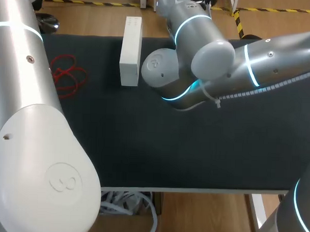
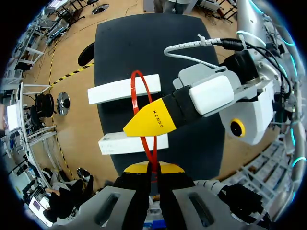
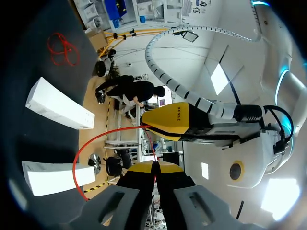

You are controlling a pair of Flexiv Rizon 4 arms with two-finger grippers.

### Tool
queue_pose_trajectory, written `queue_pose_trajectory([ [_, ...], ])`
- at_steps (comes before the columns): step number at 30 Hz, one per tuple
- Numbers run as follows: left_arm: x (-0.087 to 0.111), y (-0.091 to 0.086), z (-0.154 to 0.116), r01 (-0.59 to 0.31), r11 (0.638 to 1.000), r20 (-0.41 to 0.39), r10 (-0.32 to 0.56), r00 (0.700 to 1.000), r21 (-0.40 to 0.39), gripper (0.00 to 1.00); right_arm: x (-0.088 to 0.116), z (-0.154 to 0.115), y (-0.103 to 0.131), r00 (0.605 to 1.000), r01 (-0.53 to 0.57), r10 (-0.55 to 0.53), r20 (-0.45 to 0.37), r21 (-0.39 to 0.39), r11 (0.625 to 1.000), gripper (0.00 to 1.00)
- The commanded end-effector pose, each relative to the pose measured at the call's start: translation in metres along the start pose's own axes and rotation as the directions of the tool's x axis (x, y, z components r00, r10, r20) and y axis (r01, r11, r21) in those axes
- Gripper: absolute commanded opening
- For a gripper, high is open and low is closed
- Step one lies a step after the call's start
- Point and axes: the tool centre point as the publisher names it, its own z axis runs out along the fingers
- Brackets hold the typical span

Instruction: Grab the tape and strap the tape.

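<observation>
- Evidently the left arm fills the 9 o'clock side of the table in the head view. Its wrist is out of sight there, so what it holds shows only from the wrist cameras.
- At the left gripper the jaws are pinched tight on one end of the tape, a thin red strap. From the tips the strap runs out at 12 o'clock into an open loop held in the air above the table. I judge this keeps the loop free so the other end can be worked.
- Next, a coil of spare red straps lies loose on the cloth at 9 o'clock from the box. It is well apart from both grippers and looks like stock to draw from.
- That box lies lengthways near the table's 12 o'clock edge.
- From the wrists a second box shows near it, the two apart. In the head view the arms probably cover it. The loop hangs over the pair, and I cannot tell that it goes around either.
- At the right gripper the jaws are likewise closed on the tape, which runs in between the tips. The left gripper's yellow finger sits just ahead at 12 o'clock. I judge they meet tip to tip so as to thread the strap and draw it tight.
- Lastly, the right arm comes in from 3 o'clock. Its elbow is bent over the middle and the fingers of both grippers are outside the head view.
</observation>
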Motion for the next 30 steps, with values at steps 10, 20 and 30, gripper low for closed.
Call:
queue_pose_trajectory([
  [10, -0.0031, -0.0013, -0.0026, 0.0, 1.0, -0.009, -0.001, 1.0, -0.005, 0.0, 0.0018, -0.0108, -0.0083, 1.0, 0.0, 0.001, -0.007, 0.019, 1.0, 0.0],
  [20, -0.0031, -0.0013, -0.0026, 0.0, 1.0, -0.009, -0.001, 1.0, -0.005, 0.0, -0.0004, -0.0094, -0.0032, 1.0, -0.014, 0.013, 0.018, 0.014, 1.0, 0.0],
  [30, -0.0031, -0.0013, -0.0026, 0.0, 1.0, -0.009, -0.001, 1.0, -0.005, 0.0, 0.0006, -0.0092, -0.0015, 1.0, -0.008, 0.008, 0.011, 0.011, 1.0, 0.0],
])
